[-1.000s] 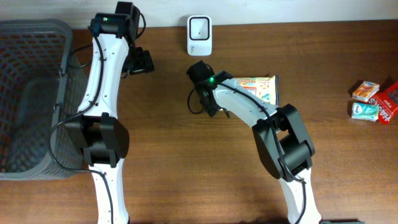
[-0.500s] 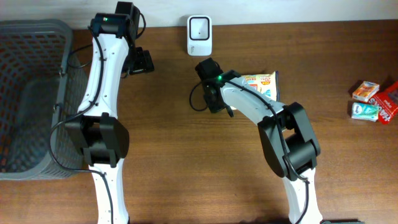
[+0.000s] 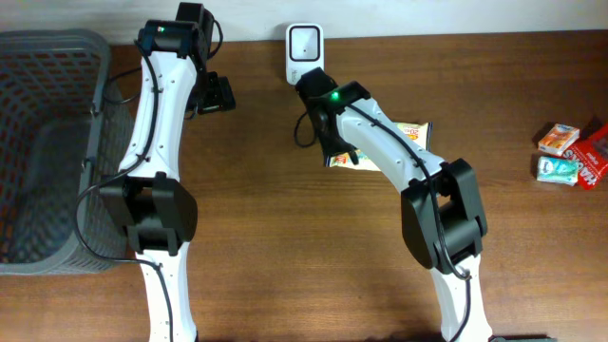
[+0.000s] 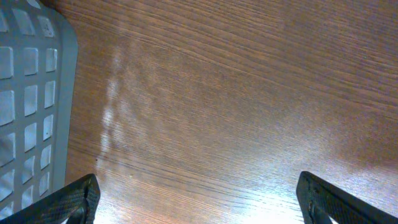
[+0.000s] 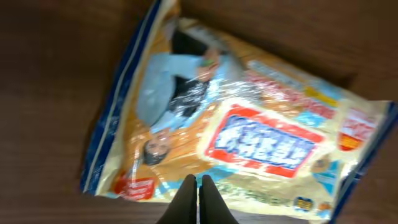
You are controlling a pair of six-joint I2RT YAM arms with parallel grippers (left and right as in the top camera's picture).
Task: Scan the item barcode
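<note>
Left tool (image 3: 217, 95) hangs released. On my left wrist feed its dark fingertips sit at the two lower corners, spread wide, with brown woodgrain between them. At its 9 o'clock the grey mesh basket (image 3: 57, 57) fills the left end of the worktop (image 3: 285, 256), and its pale grid wall also edges that wrist feed.

Moving right on the overhead, the white scanner (image 3: 304, 53) stands at the 12 o'clock edge of the worktop, window facing up toward the camera. The right arm reaches up from the near edge, and its wrist sits just at the scanner's 6 o'clock.

From the right wrist feed I read the right tool (image 5: 198, 190) as clenched. The two black fingers are pressed together with only a hairline between them, hovering empty above the near edge of the snack packet (image 5: 249, 137). The packet lies printed face up, orange and blue with a red label patch, slanted across that view. On the overhead it shows on both sides of the right forearm, at roughly 5 o'clock from the scanner and near it but apart.

Far out at 3 o'clock, well apart from all this, three small cartons (image 3: 570, 157) sit clustered by the worktop's edge: orange, teal and red.
</note>
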